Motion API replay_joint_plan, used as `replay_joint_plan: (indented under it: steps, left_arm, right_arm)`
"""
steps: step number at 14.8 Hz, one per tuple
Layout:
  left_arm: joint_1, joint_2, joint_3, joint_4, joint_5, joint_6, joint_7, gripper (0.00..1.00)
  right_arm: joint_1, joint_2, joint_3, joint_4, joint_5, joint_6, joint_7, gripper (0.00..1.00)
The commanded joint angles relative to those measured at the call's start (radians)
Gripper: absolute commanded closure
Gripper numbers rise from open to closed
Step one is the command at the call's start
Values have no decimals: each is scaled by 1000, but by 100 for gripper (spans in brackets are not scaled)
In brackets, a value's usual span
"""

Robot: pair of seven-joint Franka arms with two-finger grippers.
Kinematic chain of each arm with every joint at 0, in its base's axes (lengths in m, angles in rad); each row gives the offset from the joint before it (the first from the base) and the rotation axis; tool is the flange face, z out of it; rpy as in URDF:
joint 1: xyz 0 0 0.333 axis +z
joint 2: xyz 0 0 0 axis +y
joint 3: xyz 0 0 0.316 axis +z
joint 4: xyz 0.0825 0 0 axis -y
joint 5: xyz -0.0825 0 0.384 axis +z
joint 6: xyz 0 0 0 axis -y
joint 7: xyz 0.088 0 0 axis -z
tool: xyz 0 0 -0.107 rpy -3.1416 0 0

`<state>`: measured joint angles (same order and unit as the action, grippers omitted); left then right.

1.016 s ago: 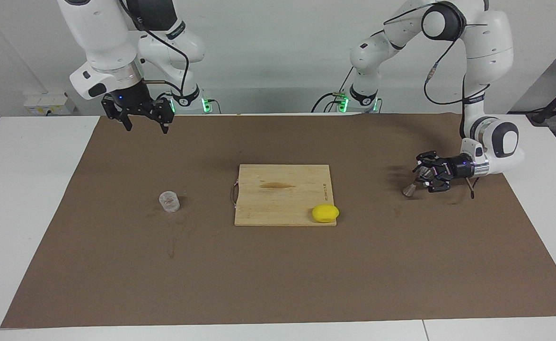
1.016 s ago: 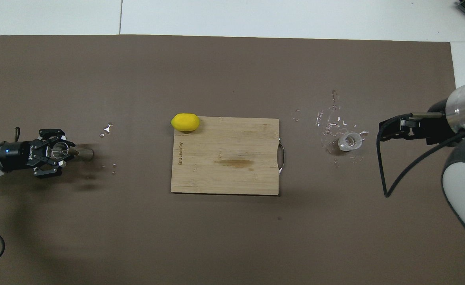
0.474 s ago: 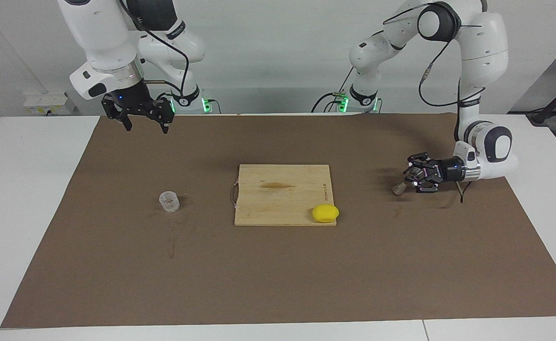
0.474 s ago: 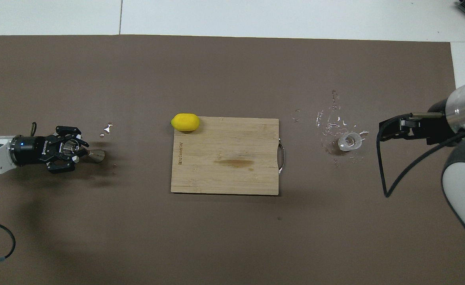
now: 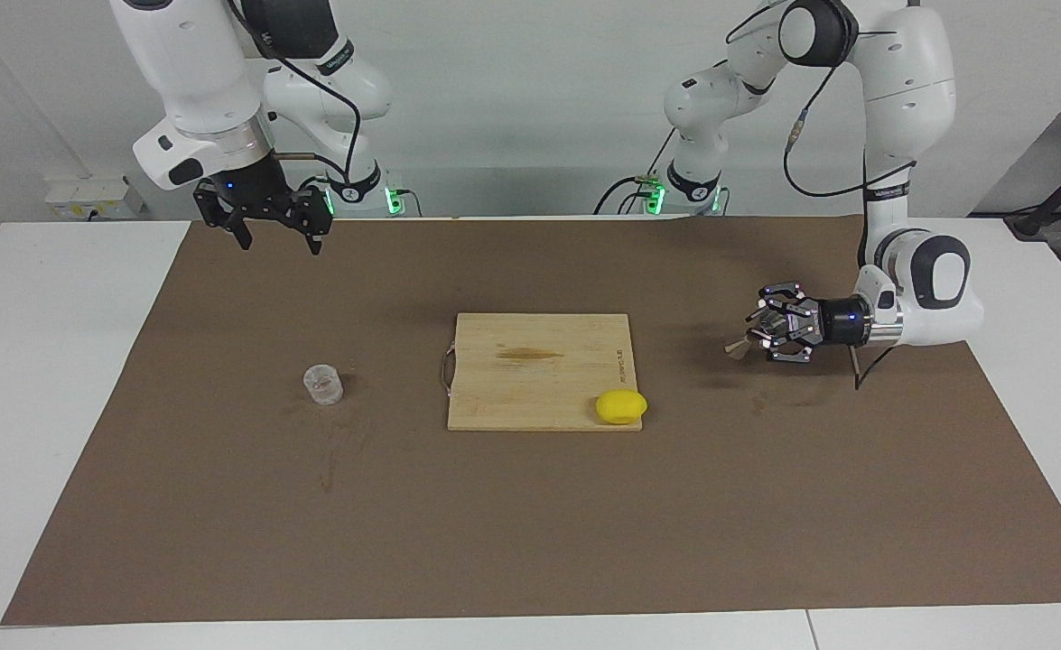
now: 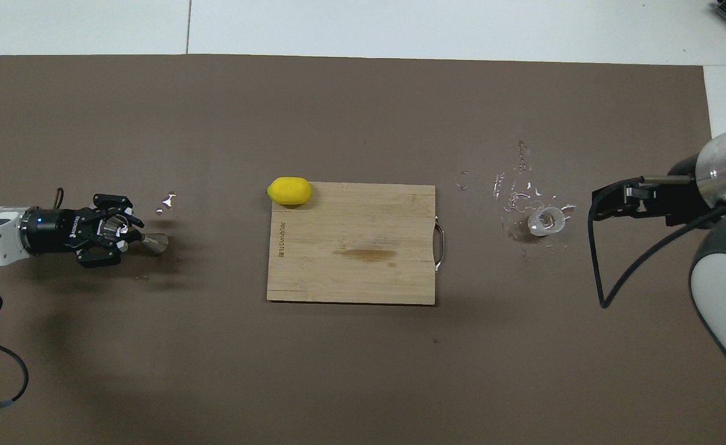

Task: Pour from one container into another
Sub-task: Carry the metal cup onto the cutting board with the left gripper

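Note:
The clear glass cup (image 5: 323, 384) stands upright on the brown mat toward the right arm's end, with spilled droplets around it; it also shows in the overhead view (image 6: 545, 222). My left gripper (image 5: 762, 335) is shut on the silvery metal jigger (image 5: 738, 348) and holds it on its side, a little above the mat, between the mat's edge and the cutting board. In the overhead view the left gripper (image 6: 126, 230) has the jigger (image 6: 154, 241) sticking out of it toward the board. My right gripper (image 5: 278, 240) is open and empty, raised over the mat near the cup (image 6: 605, 204).
A wooden cutting board (image 5: 530, 379) lies mid-mat with a yellow lemon (image 5: 621, 406) on its corner farthest from the robots. Droplets (image 6: 166, 201) lie on the mat near the left gripper. The brown mat (image 5: 530, 524) covers the white table.
My left gripper has carried the jigger toward the cutting board and lifted it slightly. The right arm and the glass cup have not moved.

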<state>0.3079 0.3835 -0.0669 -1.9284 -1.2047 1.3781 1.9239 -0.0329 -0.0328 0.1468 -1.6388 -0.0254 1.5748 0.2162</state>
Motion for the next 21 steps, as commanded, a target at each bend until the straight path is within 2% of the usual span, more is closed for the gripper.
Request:
replay_joint_plan:
  steps: [1, 4, 7, 12, 14, 17, 21]
  left_arm:
    - [-56, -119, 16, -131, -55, 68, -34, 77]
    - [-183, -138, 16, -185, -185, 140, -33, 76]
    - [-327, -169, 16, -256, -323, 264, -32, 73]
    - [-541, -172, 16, -265, -541, 448, -20, 73]
    - [-613, -167, 16, -256, -611, 531, 42, 74]
    - [-699, -158, 16, -241, -726, 675, 247, 74]
    - [-789, -144, 16, -230, -849, 762, 400, 74]
  right_arm:
    - [-12, -16, 5, -10, 18, -6, 11, 0]
    - [-12, -16, 5, -10, 18, -6, 11, 0]
    - [-12, -16, 5, -10, 18, -6, 11, 0]
    - [-13, -16, 5, -10, 18, -16, 3, 0]
    - [-39, -18, 4, -10, 18, -30, 3, 0]
    - [-44, -18, 4, -13, 18, -15, 18, 1]
    - [-68, -6, 4, -16, 47, 13, 271, 1]
